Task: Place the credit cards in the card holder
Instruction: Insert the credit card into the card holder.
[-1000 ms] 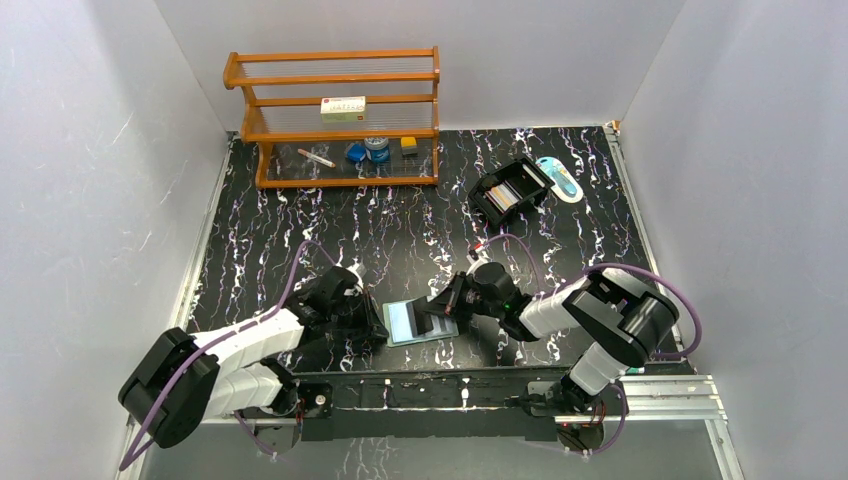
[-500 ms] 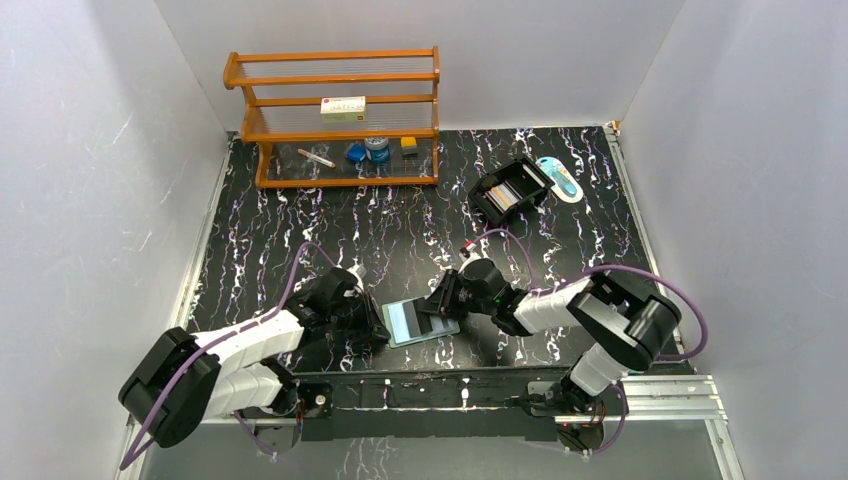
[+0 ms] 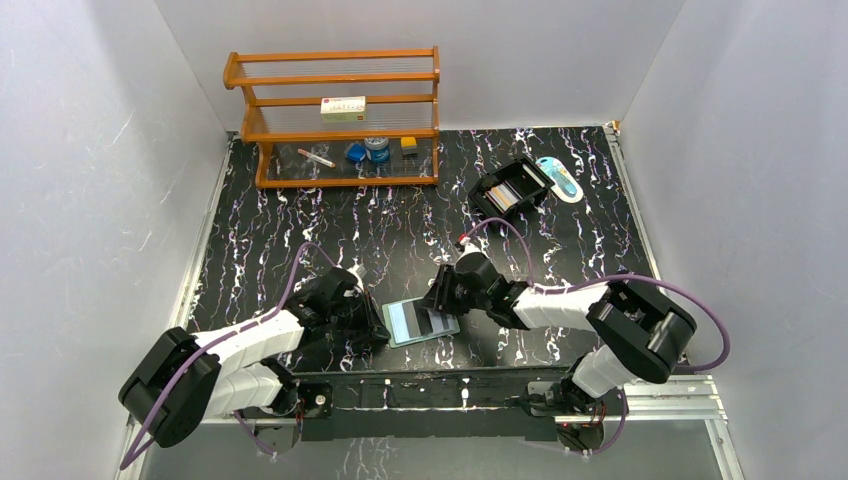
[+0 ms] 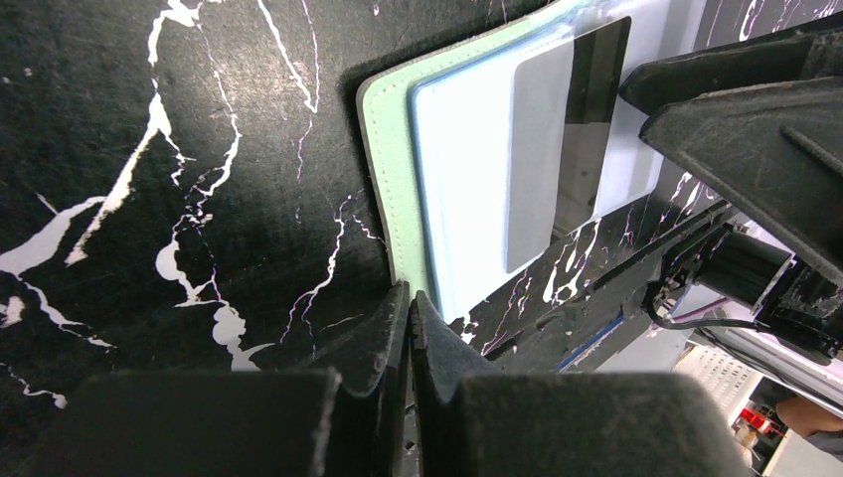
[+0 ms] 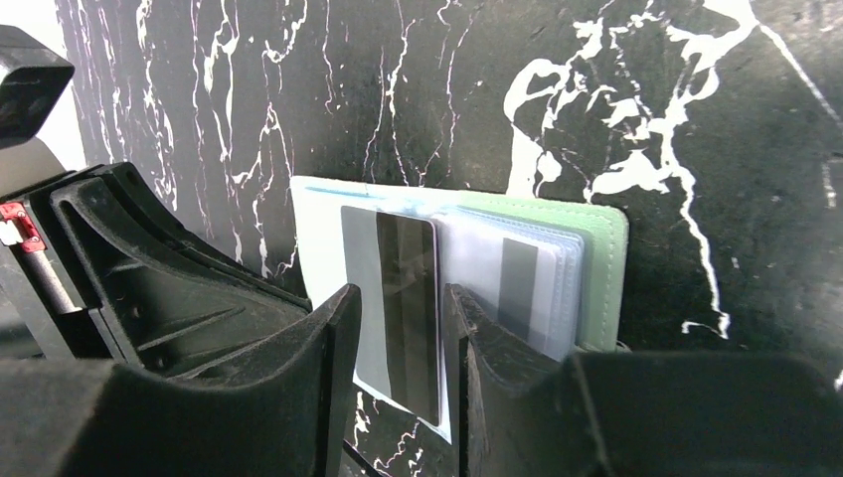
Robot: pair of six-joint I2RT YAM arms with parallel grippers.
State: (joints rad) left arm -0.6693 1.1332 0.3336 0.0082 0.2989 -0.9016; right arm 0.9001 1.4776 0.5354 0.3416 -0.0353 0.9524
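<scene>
The teal-green card holder point(image 3: 405, 336) lies open on the black marbled table near the front edge. My left gripper point(image 4: 410, 296) is shut, its tips pinching the holder's pale green edge point(image 4: 388, 179). A grey-and-dark credit card point(image 5: 393, 258) sits in the holder's left clear pocket. My right gripper point(image 5: 400, 294) stands open just over it, one finger on each side of the card, gripping nothing. A second card point(image 5: 517, 278) shows in the right pocket. In the top view the right gripper point(image 3: 440, 300) hovers over the middle of the holder.
A black compartmented box point(image 3: 512, 190) with cards in it sits at the back right, beside a teal-and-white object point(image 3: 558, 178). A wooden rack point(image 3: 335, 110) with small items stands at the back left. The table's front rail point(image 3: 430, 385) runs just in front of the holder.
My right gripper has opened off the card, leaving the card in the pocket. The left gripper has stayed put.
</scene>
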